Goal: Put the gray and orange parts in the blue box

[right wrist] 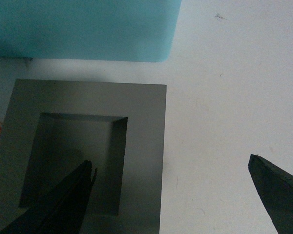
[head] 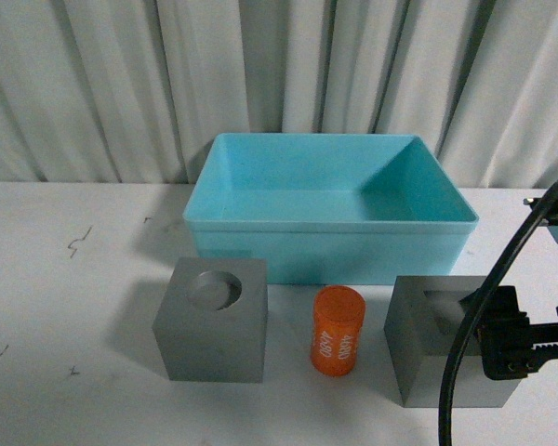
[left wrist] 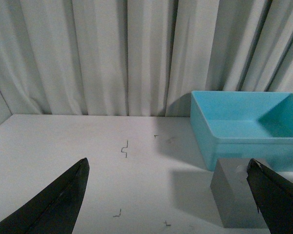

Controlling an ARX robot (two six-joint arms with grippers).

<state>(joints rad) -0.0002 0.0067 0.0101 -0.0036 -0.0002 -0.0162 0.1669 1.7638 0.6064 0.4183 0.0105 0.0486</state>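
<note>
Right wrist view: right end effector gapes over holed cube, blue box beside.

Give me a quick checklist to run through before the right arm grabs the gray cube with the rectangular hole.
1. Right end effector open: ok, jaws wide apart.
2. Straddling one wall of the matte gray cube with the rectangular hole: ok, one finger over the hole, the other outside the cube.
3. Low enough to close on that wall: cannot tell.
4. Small orange cylinder clear of that cube: ok, gap visible.
5. Light blue plastic bin ready: ok, empty.
6. Left end effector out of the way: ok, open, absent from front view.
</note>
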